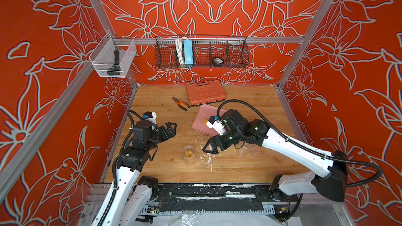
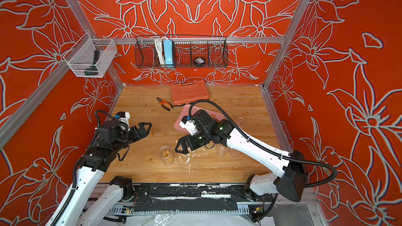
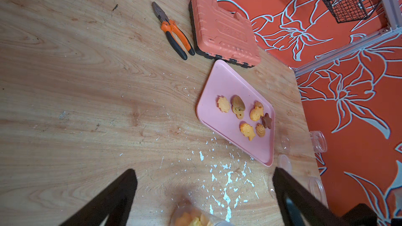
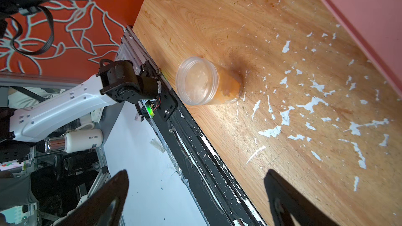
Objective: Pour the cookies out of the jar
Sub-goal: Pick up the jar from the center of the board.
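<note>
Left gripper (image 1: 173, 128) (image 3: 203, 171): jaws spread wide, holding nothing; above the tabletop's (image 1: 239, 170) left side.
Right gripper (image 1: 210, 150) (image 4: 195, 172): jaws equally wide, empty; near the jar's right side, not touching.
Jar (image 1: 189, 152) (image 4: 206, 81): clear plastic, upright toward the front edge, between both grippers, nearer the right one.
Cookies (image 1: 188, 153) (image 3: 256, 114): a few orange ones sit in the jar's bottom; seven or so, including a brown star, lie on the pink tray (image 3: 226, 79).
Tray: right of centre, just before the orange tool case (image 3: 224, 31).
</note>
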Robot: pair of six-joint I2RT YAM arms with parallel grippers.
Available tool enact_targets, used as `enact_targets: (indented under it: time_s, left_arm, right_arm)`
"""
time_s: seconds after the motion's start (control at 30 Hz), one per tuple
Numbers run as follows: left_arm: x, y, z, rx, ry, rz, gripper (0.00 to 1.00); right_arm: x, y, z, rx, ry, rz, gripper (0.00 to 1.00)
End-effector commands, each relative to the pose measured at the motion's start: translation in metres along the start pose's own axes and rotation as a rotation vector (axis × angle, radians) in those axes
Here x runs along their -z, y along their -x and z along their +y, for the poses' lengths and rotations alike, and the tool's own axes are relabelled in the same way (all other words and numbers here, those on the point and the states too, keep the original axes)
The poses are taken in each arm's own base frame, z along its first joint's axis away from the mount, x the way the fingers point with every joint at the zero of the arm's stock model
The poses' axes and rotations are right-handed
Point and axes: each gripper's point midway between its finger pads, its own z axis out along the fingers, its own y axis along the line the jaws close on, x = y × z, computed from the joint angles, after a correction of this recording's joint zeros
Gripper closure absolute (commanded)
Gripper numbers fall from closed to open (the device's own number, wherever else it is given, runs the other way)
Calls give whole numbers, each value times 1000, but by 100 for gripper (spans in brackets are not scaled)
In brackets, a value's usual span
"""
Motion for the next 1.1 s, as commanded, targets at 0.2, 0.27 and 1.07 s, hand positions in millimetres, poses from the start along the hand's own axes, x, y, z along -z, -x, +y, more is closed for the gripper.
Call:
enact_targets:
  time_s: [0.2, 0.27, 1.07]
  left_arm:
    - [6, 1, -2, -33, -10, -8, 2]
    - [6, 0, -3, -33, -17, -3, 2]
    - [10, -11, 2, -53, -11, 19, 2]
  right_arm:
    - [-21, 3, 10, 147, -165, 86, 1]
    - [-26, 3, 10, 167, -194, 104, 1]
    - [-90, 9, 20, 289, -409, 225, 1]
